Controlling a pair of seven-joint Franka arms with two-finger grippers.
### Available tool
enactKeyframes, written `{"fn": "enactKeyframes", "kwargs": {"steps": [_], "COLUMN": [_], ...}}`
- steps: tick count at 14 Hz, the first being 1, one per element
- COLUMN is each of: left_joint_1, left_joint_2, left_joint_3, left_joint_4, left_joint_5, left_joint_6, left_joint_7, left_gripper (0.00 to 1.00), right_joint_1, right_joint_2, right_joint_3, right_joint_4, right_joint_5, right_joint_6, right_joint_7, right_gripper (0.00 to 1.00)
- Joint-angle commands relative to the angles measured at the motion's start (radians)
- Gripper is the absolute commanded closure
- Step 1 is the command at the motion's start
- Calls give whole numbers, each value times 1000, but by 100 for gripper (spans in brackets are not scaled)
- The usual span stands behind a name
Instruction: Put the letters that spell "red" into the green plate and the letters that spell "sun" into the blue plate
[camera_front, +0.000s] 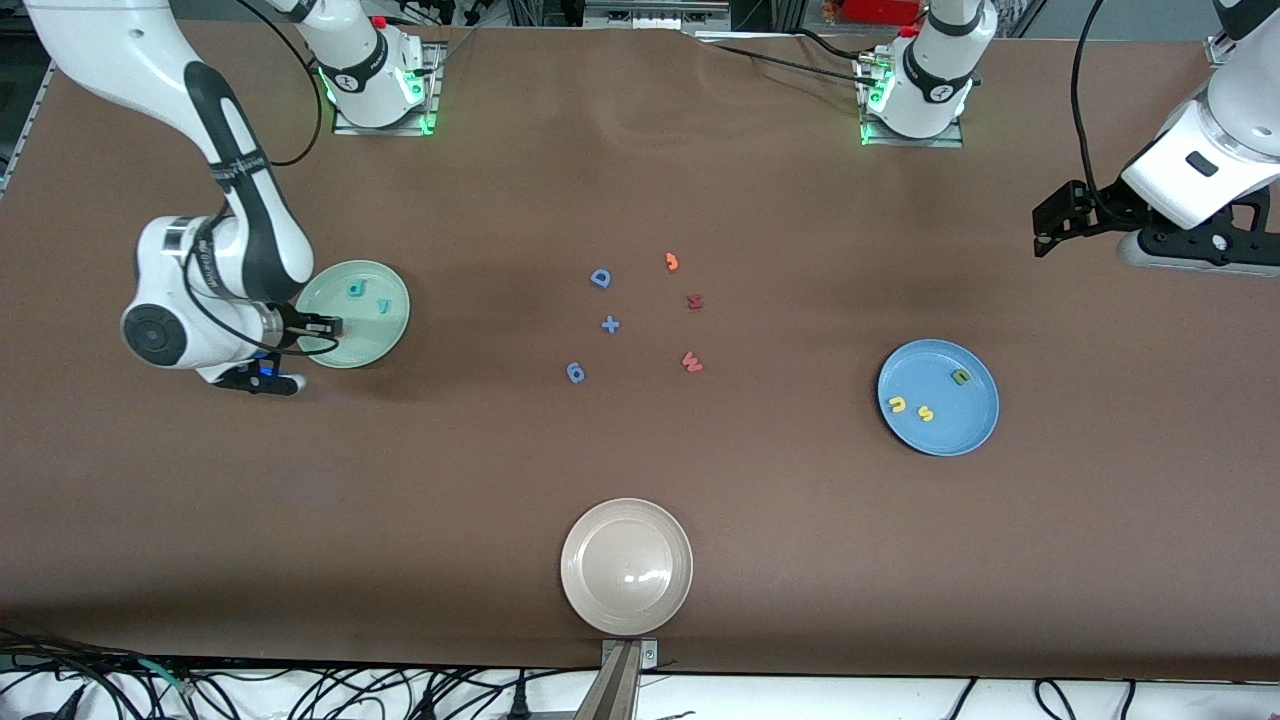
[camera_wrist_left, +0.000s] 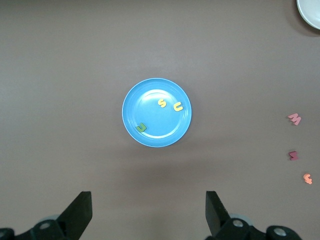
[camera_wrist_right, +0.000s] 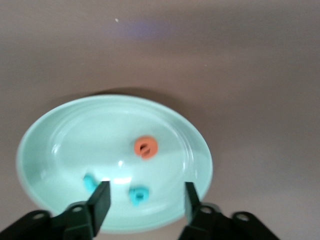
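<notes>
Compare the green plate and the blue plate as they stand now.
The green plate lies toward the right arm's end of the table, the blue plate toward the left arm's end. The green plate holds two teal letters and an orange one; the blue plate holds two yellow letters and an olive one. The open right gripper hangs over the green plate; the left one hangs high over the blue plate. Both are round and shallow.

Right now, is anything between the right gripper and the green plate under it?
Nothing visible: the right gripper, jaws open, hangs over the green plate, which holds the orange e and two teal letters.
</notes>
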Motion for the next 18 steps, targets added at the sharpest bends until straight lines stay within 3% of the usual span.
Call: {"fn": "enactKeyframes", "kwargs": {"steps": [1,8,12,18], "left_joint_1": [9,11,11,11], "left_joint_2": [15,15,15,15], "left_joint_3": [-5,-1,-1,1], "left_joint_4": [34,34,34,34], "left_joint_5": [-32,-32,-32,-68], "left_joint_6": [-24,-24,-24,-24], "left_joint_7": [-2,-1,-1,-7], "left_gripper": [0,0,0,0], "right_joint_1": [-6,-32,-126,-115], "right_joint_2": [-18,-81,-191,-254], "right_joint_3": [0,13,126,140], "right_joint_4": [103,433,442,402], "right_joint_5": [32,26,7,10], "right_joint_6": [-156,-462,-410,-333], "right_joint_7": [-20,-20,-23,-31], "right_gripper": [1,1,1,2]}}
